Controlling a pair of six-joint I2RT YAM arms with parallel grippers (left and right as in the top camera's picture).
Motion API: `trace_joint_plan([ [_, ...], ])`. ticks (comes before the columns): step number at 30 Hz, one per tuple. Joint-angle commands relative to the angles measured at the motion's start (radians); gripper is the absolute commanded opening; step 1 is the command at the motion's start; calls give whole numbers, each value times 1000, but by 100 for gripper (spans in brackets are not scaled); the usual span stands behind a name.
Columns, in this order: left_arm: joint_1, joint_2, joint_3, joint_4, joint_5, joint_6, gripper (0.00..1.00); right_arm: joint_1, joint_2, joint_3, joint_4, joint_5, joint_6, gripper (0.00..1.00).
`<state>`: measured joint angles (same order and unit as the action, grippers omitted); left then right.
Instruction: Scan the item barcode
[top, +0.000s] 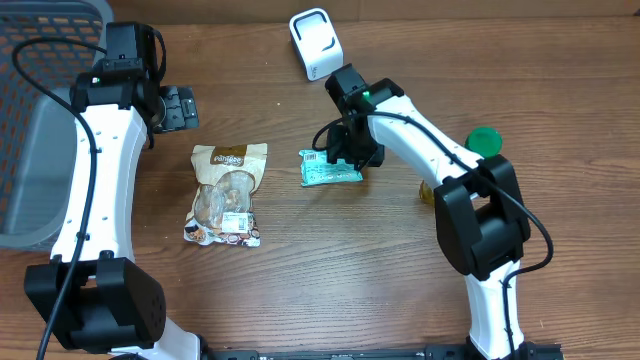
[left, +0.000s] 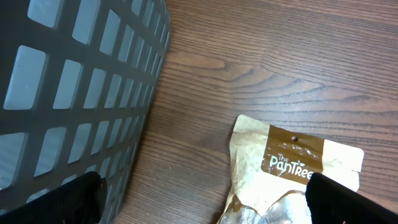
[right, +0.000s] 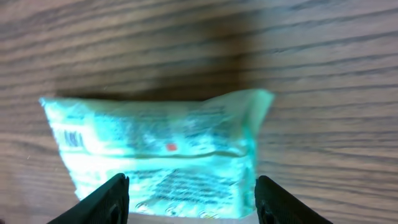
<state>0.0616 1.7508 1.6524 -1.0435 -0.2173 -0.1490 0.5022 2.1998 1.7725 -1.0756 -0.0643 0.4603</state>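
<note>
1. Right claw (right: 194, 200): fingers spread and gripping nothing, poised directly above the teal packet (right: 155, 143). Probably lined up to pinch it.
2. The packet lies flat on the wood-grain surface (top: 300, 270). It is thin, crinkly, rectangular film, with what looks like a barcode patch at one end (blurred).
3. Beyond the packet stands a white scanner (top: 315, 42), boxy with rounded corners.
4. Left claw (left: 208, 200): wide open and empty, well apart from the packet. It hangs beside the grey lattice basket (left: 74, 81), near a tan snack bag (left: 298, 162).

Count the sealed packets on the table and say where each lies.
2. The tan snack pouch lies left of centre; the teal packet lies mid-table, under the right tool. More could be hidden inside the grey basket.
</note>
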Motion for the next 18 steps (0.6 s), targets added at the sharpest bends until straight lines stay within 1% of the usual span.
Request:
trace_joint_plan([
  [1,10,-12,21,2,1,14,100,25,-30,-6,-11,-28,-24,61],
  [6,9,-12,21,2,1,14,100,47,-30,-6,-19,-28,-24,62],
  [8,9,-12,21,2,1,14,100,54,-30,-6,-19,-28,-24,65],
  [10,9,-12,21,2,1,14,100,57,-30,-6,-19,-27,-24,75],
  [11,9,-12,21,2,1,14,100,58,-30,-6,-19,-27,-24,83],
  [12,9,-12,21,2,1,14,100,58,-30,-6,-19,-27,-24,100],
  [18,9,-12,21,2,1,14,100,58,-30,-6,-2,-27,-24,100],
])
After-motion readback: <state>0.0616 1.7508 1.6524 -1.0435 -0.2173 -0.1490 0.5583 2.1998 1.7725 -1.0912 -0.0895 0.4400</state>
